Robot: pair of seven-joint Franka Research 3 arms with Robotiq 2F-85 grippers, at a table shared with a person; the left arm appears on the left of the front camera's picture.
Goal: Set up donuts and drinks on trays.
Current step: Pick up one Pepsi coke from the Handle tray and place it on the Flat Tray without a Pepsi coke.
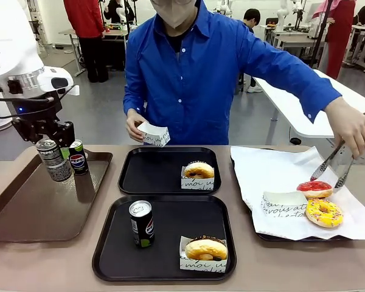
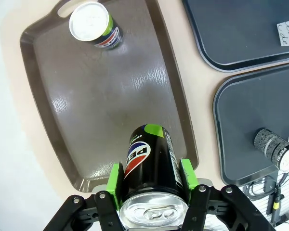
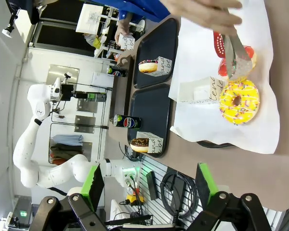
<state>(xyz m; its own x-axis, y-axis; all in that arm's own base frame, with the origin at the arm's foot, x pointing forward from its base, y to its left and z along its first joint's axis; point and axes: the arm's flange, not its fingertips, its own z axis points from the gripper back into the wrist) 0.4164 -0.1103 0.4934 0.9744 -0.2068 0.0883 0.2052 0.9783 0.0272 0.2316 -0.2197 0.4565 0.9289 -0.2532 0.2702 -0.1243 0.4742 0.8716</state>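
My left gripper (image 1: 50,141) is shut on a black drink can (image 1: 53,161) with a green base, over the far part of the brown tray (image 1: 30,213). In the left wrist view its green pads (image 2: 116,180) clamp the can (image 2: 149,161) on both sides. A second can (image 1: 78,157) stands on the brown tray behind it. The near black tray (image 1: 176,219) carries a third can (image 1: 142,223) and a sleeved chocolate donut (image 1: 205,248). Another sleeved donut (image 1: 199,170) sits on the far black tray (image 1: 149,173). My right gripper (image 3: 148,180) is open, with nothing between its fingers.
At the right, a paper-lined tray (image 1: 255,176) holds a red donut (image 1: 314,188), a yellow donut (image 1: 323,213) and an empty sleeve (image 1: 283,204). The person holds tongs (image 1: 334,165) over it in one hand and a paper sleeve (image 1: 153,135) in the other.
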